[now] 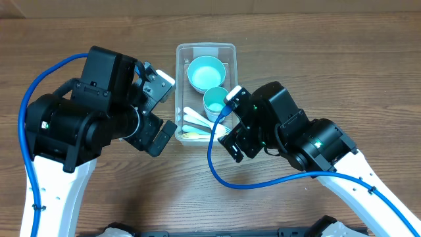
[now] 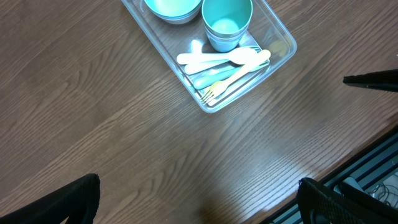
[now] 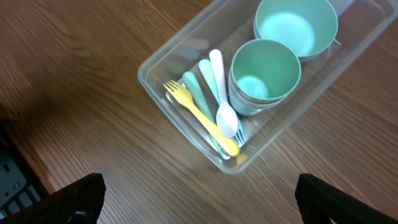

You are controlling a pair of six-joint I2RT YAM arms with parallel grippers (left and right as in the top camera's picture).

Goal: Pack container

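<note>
The clear rectangular container (image 1: 181,59) stands on the table between the two arms, also in the left wrist view (image 2: 283,46) and the right wrist view (image 3: 168,106). Inside it are a teal bowl (image 1: 206,71), stacked teal cups (image 1: 215,101), a white spoon (image 3: 222,93), a yellow fork (image 3: 199,115) and teal cutlery (image 3: 198,90). My left gripper (image 1: 156,112) is open and empty beside the container's left wall. My right gripper (image 1: 233,128) is open and empty beside its near right corner.
Wood-grain table (image 1: 316,52) all round. The table's front edge and a dark frame show in the left wrist view (image 2: 367,168). Blue cables (image 1: 217,168) run from both arms.
</note>
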